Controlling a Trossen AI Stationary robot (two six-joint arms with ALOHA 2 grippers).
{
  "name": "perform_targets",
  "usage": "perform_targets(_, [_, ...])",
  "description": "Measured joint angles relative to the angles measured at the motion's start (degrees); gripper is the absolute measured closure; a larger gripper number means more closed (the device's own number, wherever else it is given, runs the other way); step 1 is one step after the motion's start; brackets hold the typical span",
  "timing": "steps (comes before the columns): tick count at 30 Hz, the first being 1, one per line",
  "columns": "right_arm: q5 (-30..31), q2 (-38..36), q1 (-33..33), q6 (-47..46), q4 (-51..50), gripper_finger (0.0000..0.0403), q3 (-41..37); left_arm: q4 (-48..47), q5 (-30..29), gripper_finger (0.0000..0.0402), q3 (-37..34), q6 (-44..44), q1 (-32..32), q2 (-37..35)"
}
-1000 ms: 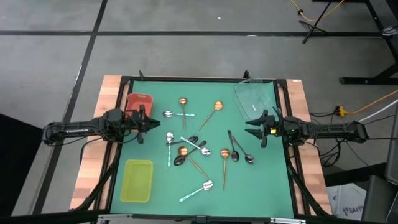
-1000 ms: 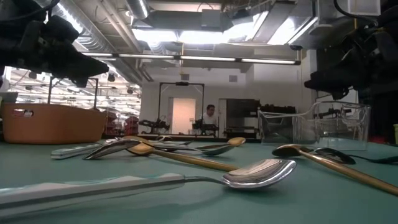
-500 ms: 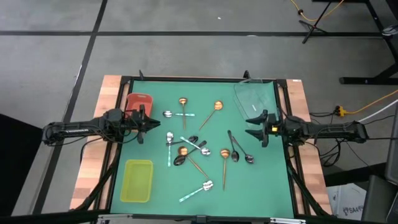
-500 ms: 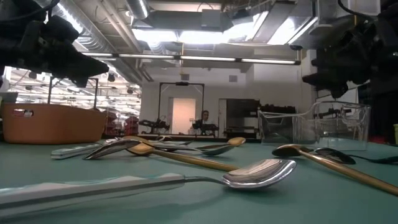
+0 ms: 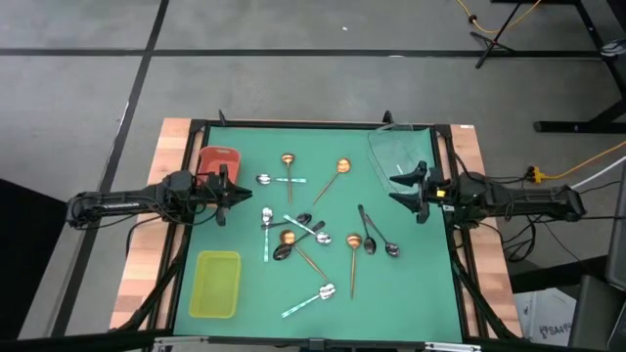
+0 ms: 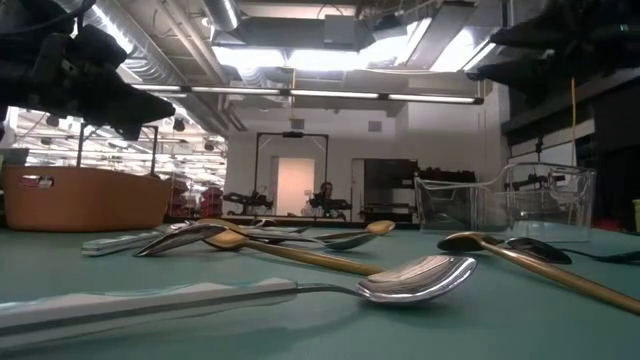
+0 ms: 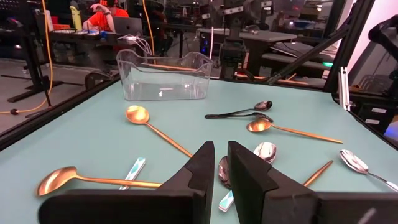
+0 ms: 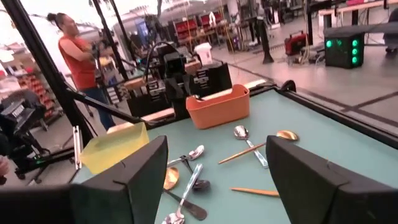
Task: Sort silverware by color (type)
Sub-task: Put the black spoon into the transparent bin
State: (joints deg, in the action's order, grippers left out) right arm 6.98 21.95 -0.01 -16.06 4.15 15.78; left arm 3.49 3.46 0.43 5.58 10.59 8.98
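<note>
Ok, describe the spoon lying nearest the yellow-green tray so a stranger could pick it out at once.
Start at the yellow-green tray in the mat's near left corner, seen from above. Just to its right, alone at the near edge, lies a mint-handled spoon, its silver bowl pointing up and right. Unlike the other mint-handled spoons, which lie crossed with other spoons, it touches no other spoon.

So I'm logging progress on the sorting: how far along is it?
Barely started. All three trays, red, yellow-green and clear, look empty, and the spoons lie scattered on the green mat. Neither gripper holds anything: the left gripper hovers nearly shut by the red tray, the right gripper open beside the clear one. Everything is left to sort.
</note>
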Motion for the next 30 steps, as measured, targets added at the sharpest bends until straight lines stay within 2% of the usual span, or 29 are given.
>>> perform_targets(12, [-0.6,21.8,0.0,-1.9,-14.2,0.0143,20.3,0.0,0.0,0.0363,0.0,0.0,0.0,0.0])
perform_targets(19, [-6.4,34.3,0.0,-3.5,-21.5,0.0143,29.9,0.0,0.0,0.0363,0.0,0.0,0.0,0.0])
perform_targets(25, [-7.7,43.5,0.1,-10.4,-27.2,0.0143,34.6,0.0,0.0,0.0363,0.0,0.0,0.0,0.0])
perform_targets(30, [-7.7,49.2,0.0,-15.0,-29.6,0.0143,35.0,0.0,0.0,0.0363,0.0,0.3,0.0,0.0])
